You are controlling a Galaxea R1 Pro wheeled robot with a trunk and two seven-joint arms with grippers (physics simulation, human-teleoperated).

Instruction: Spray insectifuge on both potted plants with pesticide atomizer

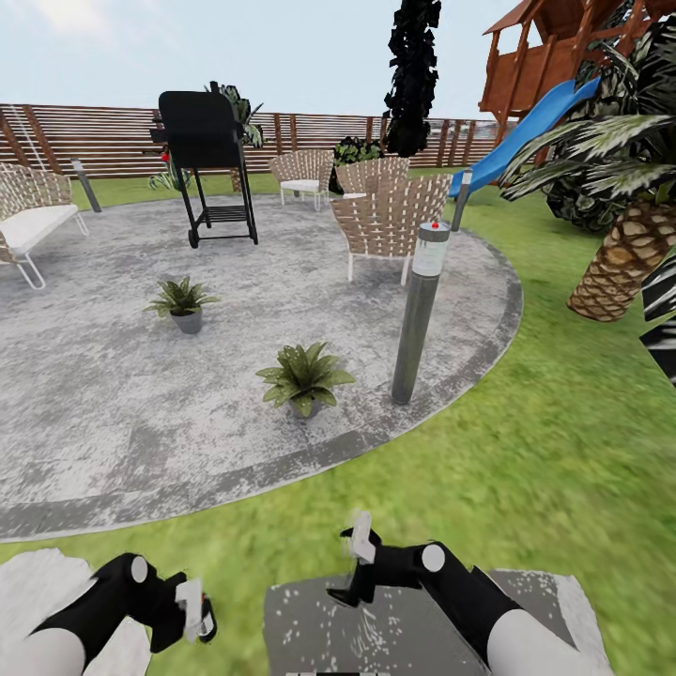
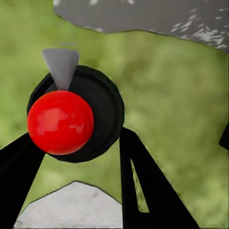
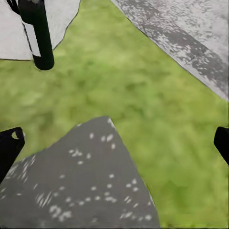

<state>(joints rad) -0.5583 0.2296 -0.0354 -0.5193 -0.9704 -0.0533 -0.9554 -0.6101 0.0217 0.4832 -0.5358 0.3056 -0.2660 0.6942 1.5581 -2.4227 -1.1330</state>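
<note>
Left wrist view: left gripper (image 2: 78,157) closed on one atomizer (image 2: 76,114), seen end-on as a dark round body with a red ball and a grey cone at its front, a black finger (image 2: 143,186) on either side; lawn (image 2: 176,86) beyond. Right wrist view: right gripper (image 3: 114,138) empty, jaws wide apart, one black fingertip (image 3: 9,145) at each edge of the picture; grass and a grey speckled panel (image 3: 81,186) between them; the atomizer (image 3: 39,33) appears as a dark upright bottle with a pale label strip, well away.

Head view, counted: two arms, both low and bent inward; left gripper (image 1: 192,610) with the atomizer (image 1: 199,615) beside the trunk; right gripper (image 1: 357,568) over the grey panel (image 1: 376,629), fingers pointing inward and down. Potted plants, two, both on the patio (image 1: 94,413): near plant (image 1: 302,376) close to the paved edge; far plant (image 1: 183,302) further in and to the left; well apart from each other and from both grippers. Bollard lamps, three: one (image 1: 418,314) just right of the near plant; one (image 1: 460,199) behind the chairs; one (image 1: 86,185) at far left. Wicker chairs, three (image 1: 390,221), plus one wicker bench (image 1: 28,221) at left. Grill (image 1: 207,160), one, black, on the far side of the patio. Palm (image 1: 620,253), one, at right; slide (image 1: 526,131), one, blue; slat fence (image 1: 94,136) along the back.
</note>
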